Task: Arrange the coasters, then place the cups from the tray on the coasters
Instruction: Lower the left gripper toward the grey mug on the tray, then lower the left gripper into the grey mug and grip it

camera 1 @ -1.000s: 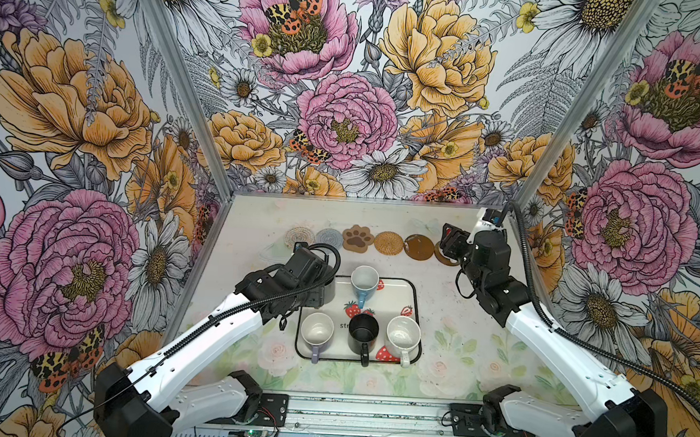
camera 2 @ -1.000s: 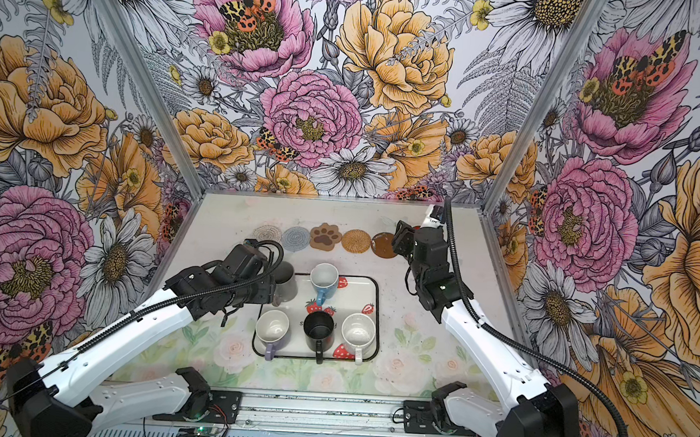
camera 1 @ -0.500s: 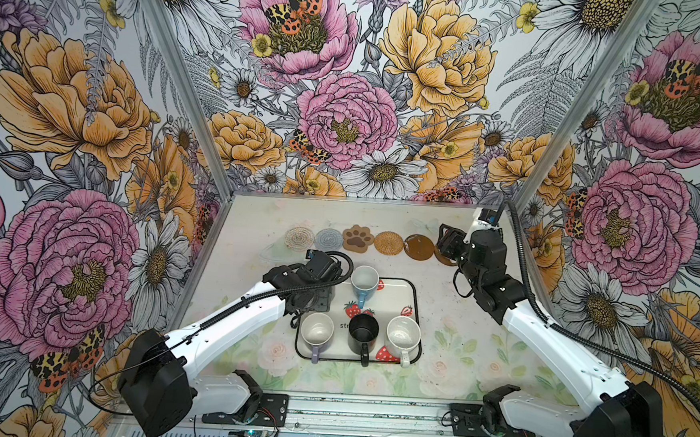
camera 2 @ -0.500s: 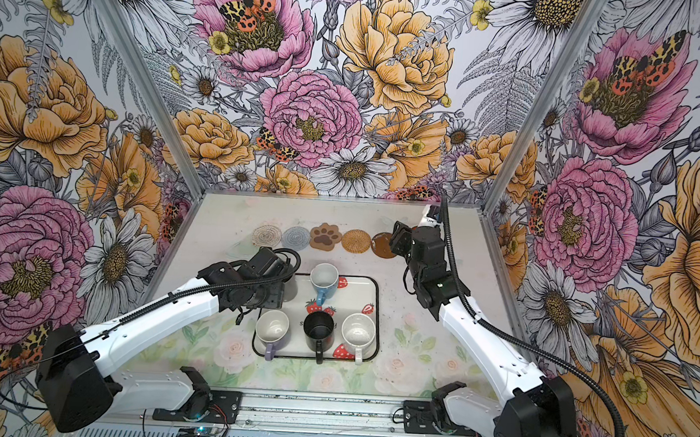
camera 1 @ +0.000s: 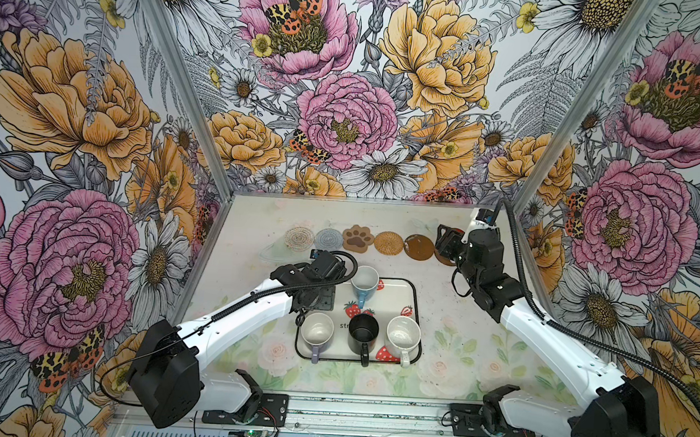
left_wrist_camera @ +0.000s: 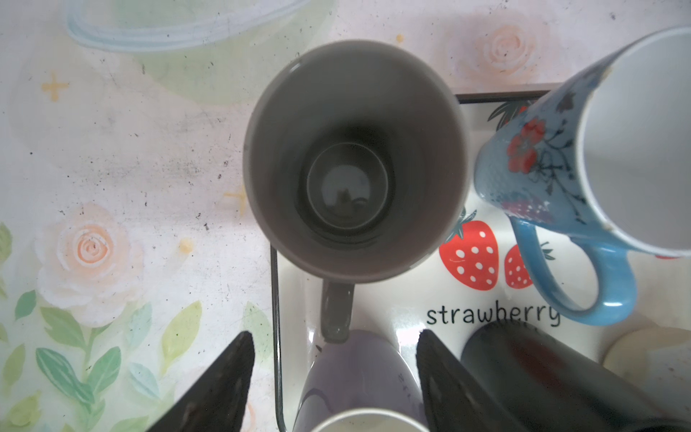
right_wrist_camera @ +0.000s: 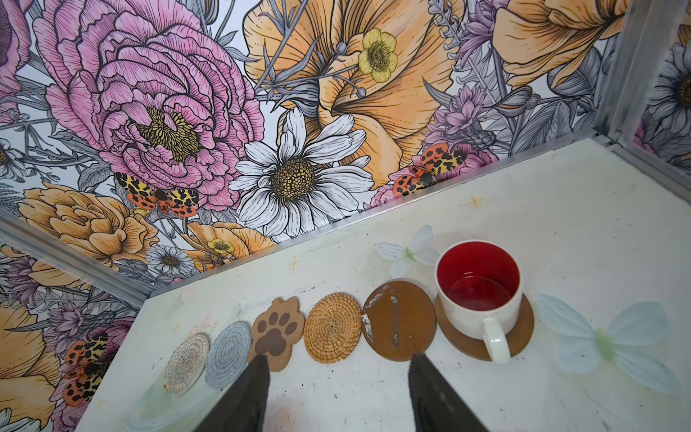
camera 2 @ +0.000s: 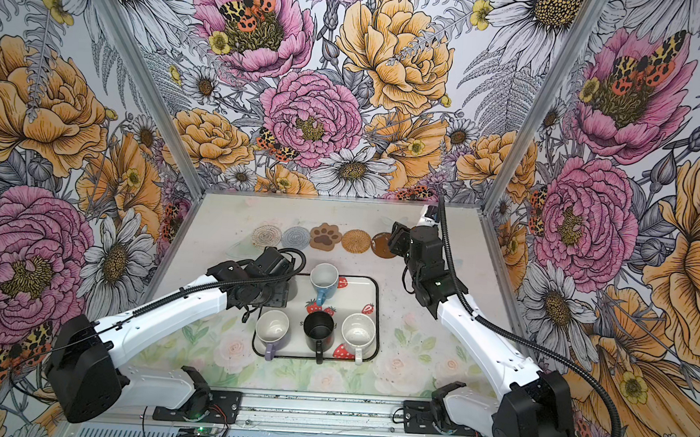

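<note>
Tabletop (camera 1: 252,222), left end effector (left_wrist_camera: 332,336) shifted, above grey mug (left_wrist_camera: 351,168)

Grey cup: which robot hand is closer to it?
Left. The left gripper hovers just above the grey cup, jaws open. The right gripper is far off, facing the coaster row where the white cup with red inside stands.

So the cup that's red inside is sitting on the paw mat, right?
Not quite. The cup that's red inside is sitting on a round dark brown mat at the end of the row; the paw mat is bare. The right wrist view shows it.
</note>
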Tool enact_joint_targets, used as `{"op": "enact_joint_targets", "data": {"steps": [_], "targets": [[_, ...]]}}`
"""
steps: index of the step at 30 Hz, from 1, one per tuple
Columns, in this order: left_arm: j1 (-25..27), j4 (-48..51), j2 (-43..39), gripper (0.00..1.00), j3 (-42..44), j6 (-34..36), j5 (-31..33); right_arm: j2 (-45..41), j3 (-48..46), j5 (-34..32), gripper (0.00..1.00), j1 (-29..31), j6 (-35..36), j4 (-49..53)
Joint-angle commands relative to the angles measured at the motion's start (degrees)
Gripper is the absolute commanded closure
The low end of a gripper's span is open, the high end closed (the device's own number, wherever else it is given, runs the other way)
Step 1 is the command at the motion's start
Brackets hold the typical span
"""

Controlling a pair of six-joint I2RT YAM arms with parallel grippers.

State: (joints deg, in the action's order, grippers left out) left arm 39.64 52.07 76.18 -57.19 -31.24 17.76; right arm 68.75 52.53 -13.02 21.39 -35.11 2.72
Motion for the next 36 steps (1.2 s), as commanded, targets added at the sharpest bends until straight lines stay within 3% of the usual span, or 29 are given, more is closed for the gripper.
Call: {"op": "enact_joint_targets", "data": {"steps": [1, 27, 36], "targets": [[0.5, -3.0, 0.3, 0.29, 1.1, -0.7, 3.3, 0.8, 1.2, 1.1, 0.38, -0.5, -0.1, -1.3], [-3.9, -16.9, -0.6, 0.46, 10.1, 1.6, -1.9, 2.1, 1.2, 3.5, 0.38, -2.1, -0.3, -1.6], [-4.1, -18.6, 0.9, 0.61, 10.4, 2.1, -2.5, 2.2, 1.1, 3.8, 0.38, -2.1, -0.4, -1.5]]}}
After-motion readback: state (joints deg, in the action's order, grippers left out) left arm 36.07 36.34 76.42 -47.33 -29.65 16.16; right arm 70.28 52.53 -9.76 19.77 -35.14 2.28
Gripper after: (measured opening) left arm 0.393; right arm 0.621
